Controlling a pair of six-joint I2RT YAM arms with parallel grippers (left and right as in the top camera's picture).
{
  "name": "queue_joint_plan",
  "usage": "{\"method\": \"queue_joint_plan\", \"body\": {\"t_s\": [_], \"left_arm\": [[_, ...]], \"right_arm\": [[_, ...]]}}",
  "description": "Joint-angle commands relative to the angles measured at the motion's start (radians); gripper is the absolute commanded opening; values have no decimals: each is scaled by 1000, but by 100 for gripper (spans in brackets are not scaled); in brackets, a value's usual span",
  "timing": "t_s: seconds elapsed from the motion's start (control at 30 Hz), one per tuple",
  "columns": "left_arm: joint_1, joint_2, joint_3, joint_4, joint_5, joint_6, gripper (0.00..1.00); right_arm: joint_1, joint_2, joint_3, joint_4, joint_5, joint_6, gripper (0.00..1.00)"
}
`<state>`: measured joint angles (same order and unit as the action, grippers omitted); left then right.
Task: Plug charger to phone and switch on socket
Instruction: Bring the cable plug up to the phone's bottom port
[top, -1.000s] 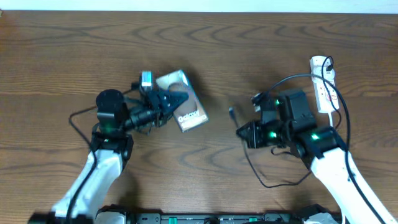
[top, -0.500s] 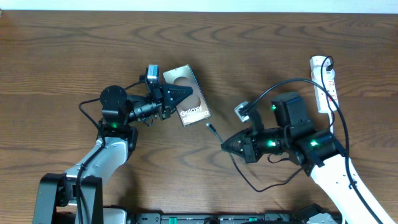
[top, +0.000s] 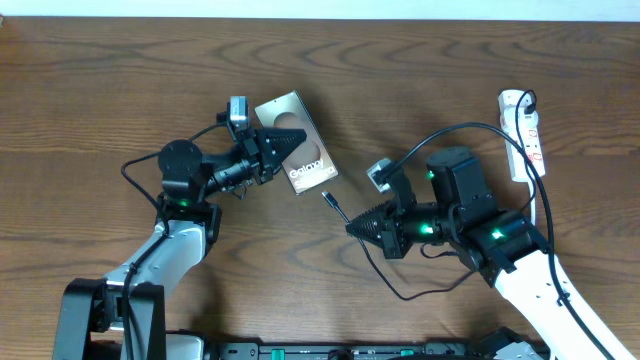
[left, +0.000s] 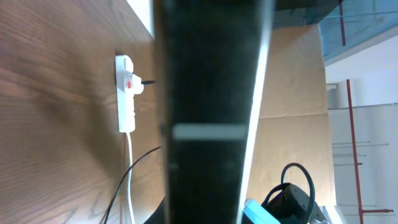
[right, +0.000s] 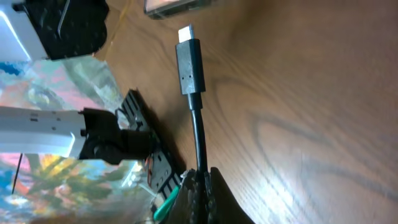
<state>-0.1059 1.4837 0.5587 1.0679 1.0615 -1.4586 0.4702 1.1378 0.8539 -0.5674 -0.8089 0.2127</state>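
Two views split the facts. The right wrist shows the charger (right: 189, 65) plug's silver tip, jutting ahead of the right gripper (top: 352, 228) fingers, which are clamped on its cable, just short of the phone (top: 312, 172). Overhead, the left gripper (top: 288, 146) fingers clamp the phone mid-tabletop (top: 450, 70). The socket (top: 521, 135) lies along the right edge.

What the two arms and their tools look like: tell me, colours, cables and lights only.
The left arm and right arm have white lower links and black joint housings with green lights. The left tool and right tool are black and tapering. Each wrist carries a small pale camera box; a thin black cable loops beside the left arm.
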Motion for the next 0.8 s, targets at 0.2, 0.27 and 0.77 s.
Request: {"method": "queue_joint_plan", "body": {"t_s": [0.2, 0.27, 0.77], "left_arm": [[2, -8, 24, 23, -46, 11, 7], [1, -8, 24, 23, -53, -3, 7], [-46, -8, 24, 23, -101, 18, 8]], "right_arm": [[10, -6, 12, 51, -1, 57, 1], [10, -2, 12, 56, 0, 63, 1], [9, 45, 12, 56, 48, 82, 1]]}}
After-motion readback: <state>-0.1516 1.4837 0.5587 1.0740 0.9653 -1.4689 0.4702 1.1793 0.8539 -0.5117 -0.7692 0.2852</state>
